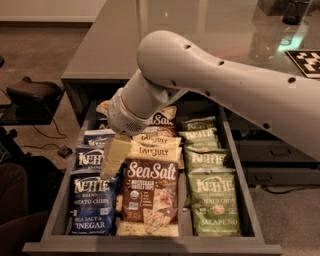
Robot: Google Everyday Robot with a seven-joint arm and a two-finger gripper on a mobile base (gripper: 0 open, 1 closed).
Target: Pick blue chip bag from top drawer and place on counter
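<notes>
The open top drawer (150,246) holds rows of chip bags. Four blue Kettle bags lie in the left column; the front one (94,204) reads Sea Salt & Vinegar, with three more (91,158) behind it. My gripper (114,156) hangs from the white arm (210,85) over the left-middle of the drawer, just above the second blue bag and the edge of the brown bags. The grey counter (165,35) is behind the drawer.
Brown Sea Salt bags (150,195) fill the middle column, green Jalapeño bags (214,205) the right. A black tag board (306,60) and a dark cup (295,11) sit on the counter's right. A dark bag and cables (35,95) lie on the floor to the left.
</notes>
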